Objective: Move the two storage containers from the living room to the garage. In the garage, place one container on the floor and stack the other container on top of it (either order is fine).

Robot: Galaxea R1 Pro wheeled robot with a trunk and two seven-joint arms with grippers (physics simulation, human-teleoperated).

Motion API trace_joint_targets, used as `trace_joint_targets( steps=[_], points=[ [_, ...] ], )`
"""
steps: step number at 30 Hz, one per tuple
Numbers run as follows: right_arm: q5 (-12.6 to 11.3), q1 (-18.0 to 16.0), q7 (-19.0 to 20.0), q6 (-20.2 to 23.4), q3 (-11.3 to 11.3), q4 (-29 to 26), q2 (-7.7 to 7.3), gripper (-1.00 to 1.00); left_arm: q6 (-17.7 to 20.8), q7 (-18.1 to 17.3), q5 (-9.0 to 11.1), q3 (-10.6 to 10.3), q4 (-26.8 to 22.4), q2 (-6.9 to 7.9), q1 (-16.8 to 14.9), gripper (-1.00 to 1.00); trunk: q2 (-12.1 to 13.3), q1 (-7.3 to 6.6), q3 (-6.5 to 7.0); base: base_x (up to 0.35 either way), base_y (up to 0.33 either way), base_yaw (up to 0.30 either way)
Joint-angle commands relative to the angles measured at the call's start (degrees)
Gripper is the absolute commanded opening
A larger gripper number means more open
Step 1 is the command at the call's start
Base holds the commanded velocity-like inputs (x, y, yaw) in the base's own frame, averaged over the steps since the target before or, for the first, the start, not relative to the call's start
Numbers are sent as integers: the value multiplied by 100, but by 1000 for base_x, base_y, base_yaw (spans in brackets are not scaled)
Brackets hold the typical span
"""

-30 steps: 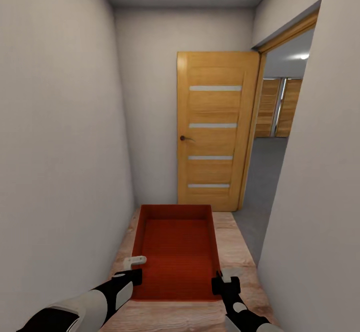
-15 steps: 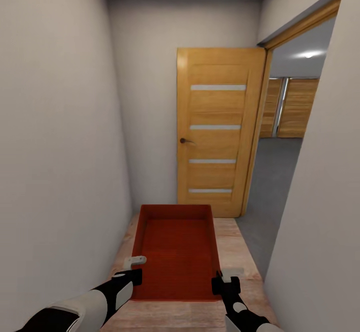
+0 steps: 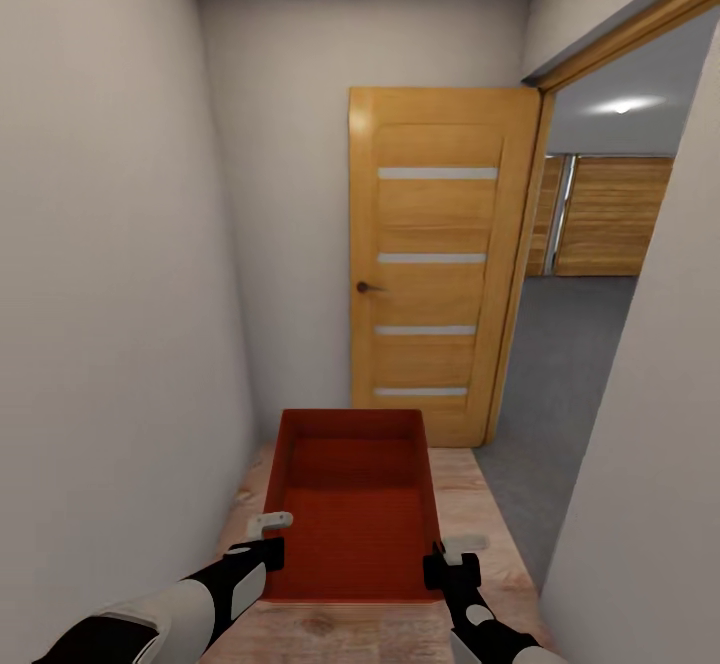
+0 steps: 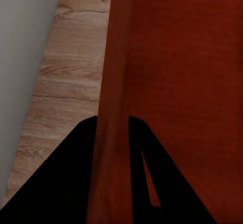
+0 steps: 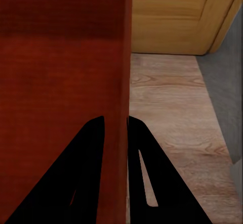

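One orange-red storage container (image 3: pixel 350 504) is carried in front of me, lidless and empty, above the light wood-plank floor (image 3: pixel 470 504). My left gripper (image 3: pixel 268 539) is shut on its left wall near the close corner. In the left wrist view the dark fingers (image 4: pixel 66 178) straddle that wall (image 4: pixel 114 72). My right gripper (image 3: pixel 452 556) is shut on the right wall. In the right wrist view its fingers (image 5: pixel 147 178) pinch that wall's rim (image 5: pixel 124 57). The garage shows through the doorway on the right, with its dark grey floor (image 3: pixel 570 374).
I am in a narrow corridor with pale walls close on the left (image 3: pixel 110 324) and right (image 3: pixel 650 464). An open wooden door (image 3: pixel 435 264) with glass strips stands ahead. Past the doorway a horizontal wood-plank door (image 3: pixel 610 214) shows at the back.
The whole view has shifted: the camera has advanced, and the doorway on the right shows wider with more grey floor. The container and both grippers keep their places in the picture.
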Motion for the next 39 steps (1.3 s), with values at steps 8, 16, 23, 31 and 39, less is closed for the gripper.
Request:
trace_joint_targets(
  steps=[8, 16, 23, 31, 39],
  points=[
    [10, -2, -68, -8, 8, 7, -32, -100, -2, 39, 20, 289, -12, 41, -9, -100, -8, 5, -10, 323, 7, -260],
    [10, -2, -68, -9, 8, 7, -33, -100, -2, 39, 20, 289, -12, 41, -9, -100, -8, 5, -10, 323, 95, -281],
    [10, -2, -68, -9, 6, 7, -41, -100, -2, 39, 20, 289, -12, 41, -9, -100, -8, 5, -10, 323, 160, -282],
    [4, -2, -68, -9, 8, 7, -50, -100, -2, 39, 20, 289, -12, 41, -9, -100, -8, 5, -10, 323, 171, -283],
    [3, -2, -68, -9, 3, 7, -50, -100, -2, 39, 20, 289, -12, 41, -9, -100, -8, 5, -10, 323, 172, -283]
  ],
)
